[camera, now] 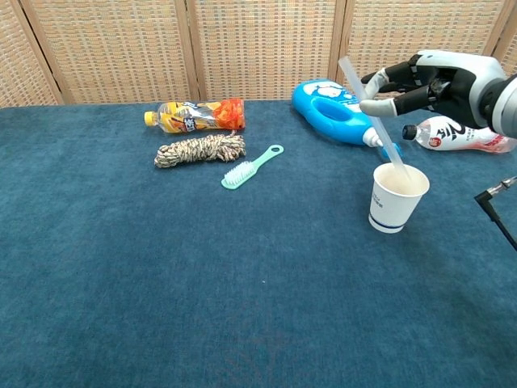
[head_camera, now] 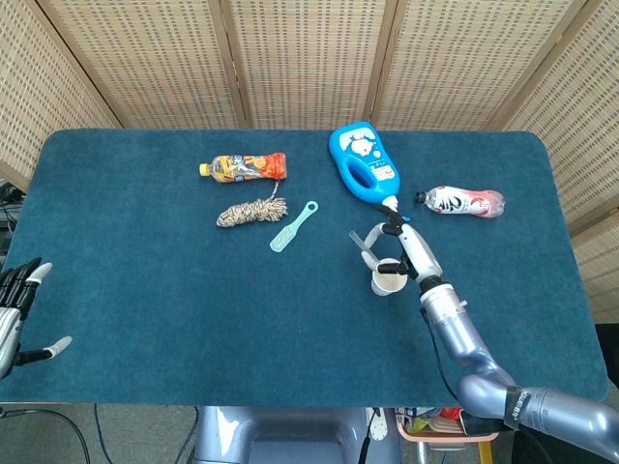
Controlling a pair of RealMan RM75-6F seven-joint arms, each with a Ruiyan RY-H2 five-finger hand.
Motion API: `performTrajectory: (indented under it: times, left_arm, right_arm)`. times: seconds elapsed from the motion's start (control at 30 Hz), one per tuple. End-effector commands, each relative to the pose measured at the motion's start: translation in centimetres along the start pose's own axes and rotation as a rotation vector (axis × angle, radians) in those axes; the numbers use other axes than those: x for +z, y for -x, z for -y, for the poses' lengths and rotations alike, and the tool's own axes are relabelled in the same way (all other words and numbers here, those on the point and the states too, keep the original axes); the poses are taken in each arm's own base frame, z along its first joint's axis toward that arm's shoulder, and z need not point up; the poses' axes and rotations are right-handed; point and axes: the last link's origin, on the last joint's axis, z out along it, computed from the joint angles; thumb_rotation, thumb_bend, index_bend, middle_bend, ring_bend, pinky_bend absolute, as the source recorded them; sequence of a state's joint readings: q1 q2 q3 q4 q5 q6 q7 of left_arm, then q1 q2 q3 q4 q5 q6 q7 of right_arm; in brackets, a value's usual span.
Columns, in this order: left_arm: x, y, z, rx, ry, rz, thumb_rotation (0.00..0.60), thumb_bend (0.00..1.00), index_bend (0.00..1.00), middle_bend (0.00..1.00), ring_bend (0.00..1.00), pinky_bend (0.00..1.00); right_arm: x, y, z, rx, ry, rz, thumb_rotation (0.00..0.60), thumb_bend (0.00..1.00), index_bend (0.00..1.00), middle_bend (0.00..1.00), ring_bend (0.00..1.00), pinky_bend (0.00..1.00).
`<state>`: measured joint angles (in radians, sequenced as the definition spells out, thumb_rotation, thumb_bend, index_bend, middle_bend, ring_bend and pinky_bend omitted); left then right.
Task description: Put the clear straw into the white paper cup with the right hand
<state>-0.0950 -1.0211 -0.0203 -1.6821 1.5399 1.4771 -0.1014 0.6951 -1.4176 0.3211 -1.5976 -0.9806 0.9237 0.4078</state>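
Note:
A white paper cup [camera: 397,197] [head_camera: 389,280] with a blue band stands upright on the blue table, right of centre. The clear straw [camera: 370,113] [head_camera: 364,241] leans up and to the left, its lower end inside the cup's mouth. My right hand [camera: 428,82] [head_camera: 399,248] pinches the straw's middle just above the cup, other fingers spread. My left hand [head_camera: 17,314] hovers at the table's near left corner with its fingers apart and nothing in it; only the head view shows it.
A blue detergent bottle [camera: 343,112] lies behind the cup. A small white-and-red bottle [camera: 464,134] lies to its right. An orange drink bottle [camera: 196,115], a coil of rope [camera: 199,149] and a green brush [camera: 250,168] sit at left-centre. A black cable [camera: 501,214] hangs at right.

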Motion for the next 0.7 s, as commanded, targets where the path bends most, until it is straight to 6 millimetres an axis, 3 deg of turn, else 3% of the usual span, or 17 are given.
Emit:
performTrajectory:
  times: [0.03,0.7]
  left_arm:
    - [0.0,0.0,0.0,-0.002,-0.003,-0.001,0.600,0.11,0.00,0.00,0.00,0.00]
    - [0.1,0.1,0.1,-0.004,-0.003,0.011,0.600,0.11,0.00,0.00,0.00,0.00]
  right_arm:
    - [0.2,0.2,-0.4,0.006,0.014,-0.001,0.600,0.45,0.64,0.14,0.00,0.00]
    - [0.8,1.2,-2.5,0.028,0.048,0.009,0.600,0.45,0.64,0.12,0.00,0.00]
